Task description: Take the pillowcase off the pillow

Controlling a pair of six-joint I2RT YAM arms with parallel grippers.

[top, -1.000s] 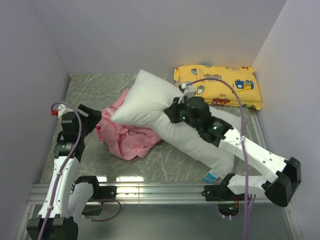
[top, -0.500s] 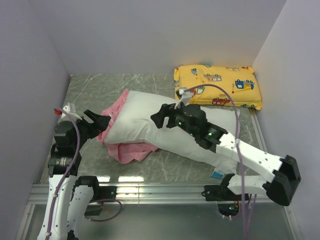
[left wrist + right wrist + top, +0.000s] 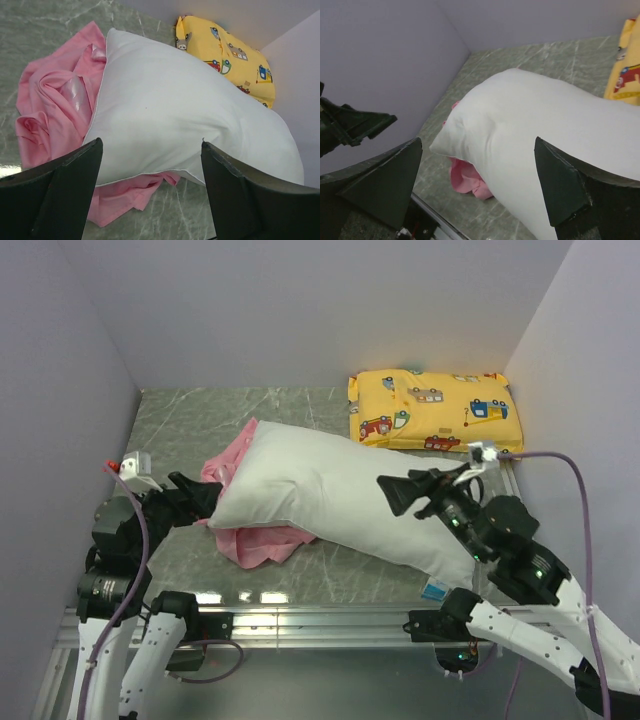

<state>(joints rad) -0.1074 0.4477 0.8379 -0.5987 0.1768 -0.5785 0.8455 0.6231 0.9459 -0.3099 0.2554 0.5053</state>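
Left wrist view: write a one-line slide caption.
Open left claw faces the bare white pillow lying partly on the crumpled pink pillowcase, yellow vehicle-print pillow behind.

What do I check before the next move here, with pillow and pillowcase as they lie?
1. Pillow out of pillowcase: ok, no cover on what shows.
2. Pillowcase clear of pillow: not ok, crumpled partly under the pillow's left end.
3. Left gripper empty: ok, open, gripping nothing.
4. Right gripper empty: ok, open, gripping nothing.
5. Yellow vehicle-print pillow apart from the white one: cannot tell.
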